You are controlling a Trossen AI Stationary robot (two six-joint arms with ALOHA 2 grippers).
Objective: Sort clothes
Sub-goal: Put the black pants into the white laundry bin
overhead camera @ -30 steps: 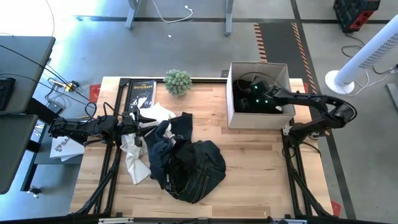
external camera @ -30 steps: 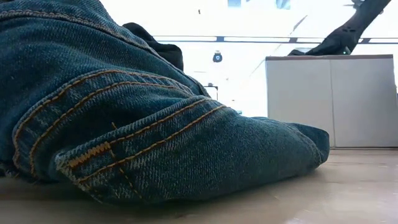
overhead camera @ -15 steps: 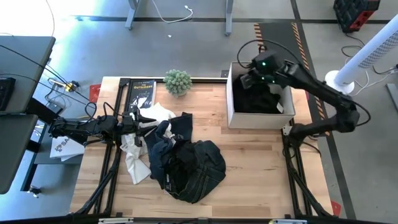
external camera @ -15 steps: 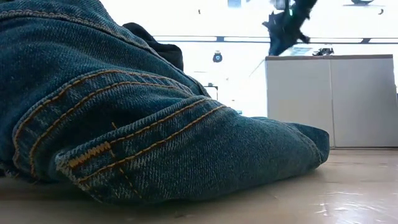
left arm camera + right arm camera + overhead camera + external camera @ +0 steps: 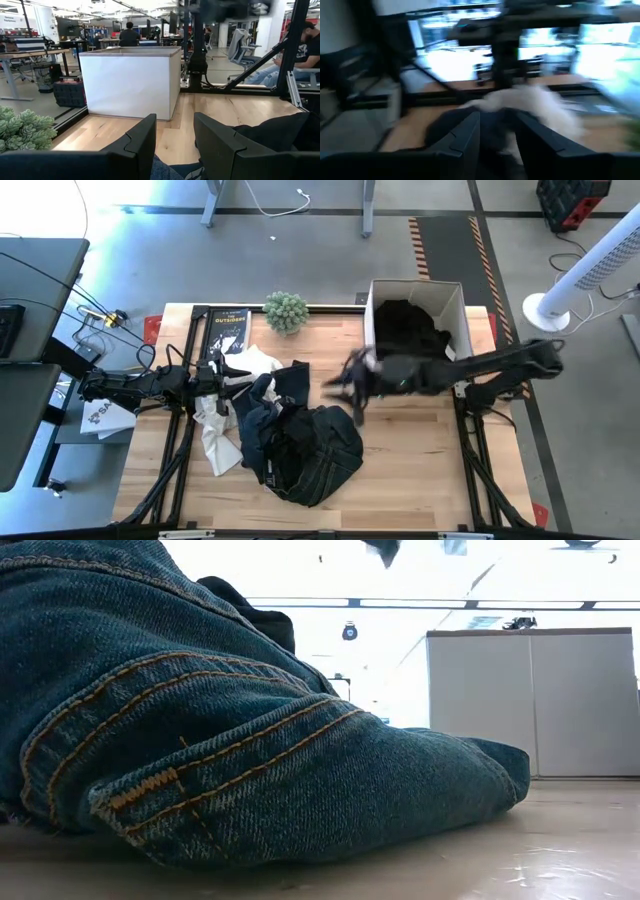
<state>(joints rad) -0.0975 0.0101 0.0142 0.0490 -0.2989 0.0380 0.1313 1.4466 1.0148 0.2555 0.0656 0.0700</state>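
A pile of dark denim and black clothes (image 5: 300,438) lies in the middle of the table, and its denim fills the low view (image 5: 200,740). White garments (image 5: 222,430) lie at the pile's left side. More dark clothes (image 5: 408,328) lie in the white box (image 5: 372,330) at the back right. My right gripper (image 5: 346,388) is open and empty, in the air between the box and the pile; its wrist view (image 5: 497,142) is blurred. My left gripper (image 5: 222,370) is open at the pile's left edge; its wrist view (image 5: 175,135) shows bare wood between the fingers.
A black book with yellow lettering (image 5: 225,330) and a small green plant (image 5: 287,311) stand at the back of the table. The box's white wall (image 5: 530,705) rises at the right in the low view. Bare wood lies in front of the box (image 5: 420,440).
My right gripper has risen out of the white box and swung fast toward the table's left and near side, ending over the table beside the pile. The dark clothes stay in the box. The pile has not moved.
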